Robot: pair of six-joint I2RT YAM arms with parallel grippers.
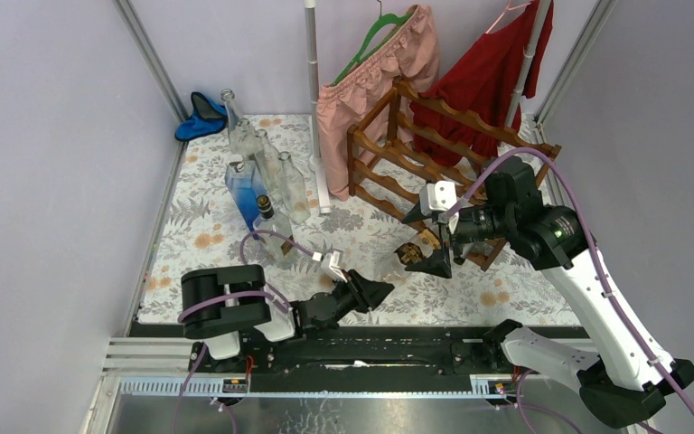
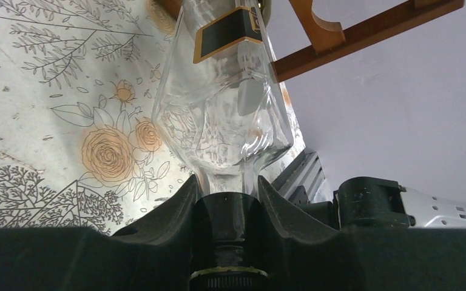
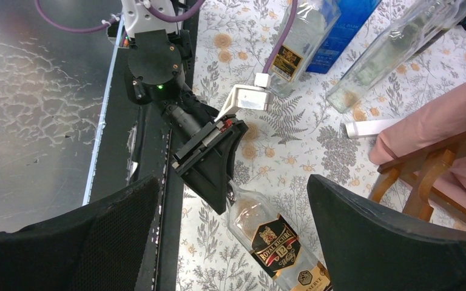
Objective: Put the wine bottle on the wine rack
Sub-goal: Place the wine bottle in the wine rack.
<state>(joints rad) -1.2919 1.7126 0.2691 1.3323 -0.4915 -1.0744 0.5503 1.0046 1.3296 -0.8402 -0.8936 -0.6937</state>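
I'm looking down on a floral-patterned table [image 1: 199, 226]. The wine rack [image 1: 354, 163] stands at its far right, with a pink garment [image 1: 370, 81] and a red garment [image 1: 488, 72] hanging behind it. A cluster of clear standing bottles [image 1: 271, 167] sits far left of centre, with a blue bottle [image 1: 246, 190] among them.

The wine bottle [image 3: 267, 236] is clear with a black-and-gold label. It lies on its side at the rack's lower rails, its base toward the rack and its neck toward the near edge. Its base end rests on the rack's lower front rail, and I can't tell whether its body touches the cloth.

My left arm reaches in low from the near edge. The left fingers [image 1: 381, 289] are pinched on the bottle's neck, one on either side just below the shoulder. The right fingers [image 1: 427, 238] are spread wide and hang above the bottle's body, holding nothing.
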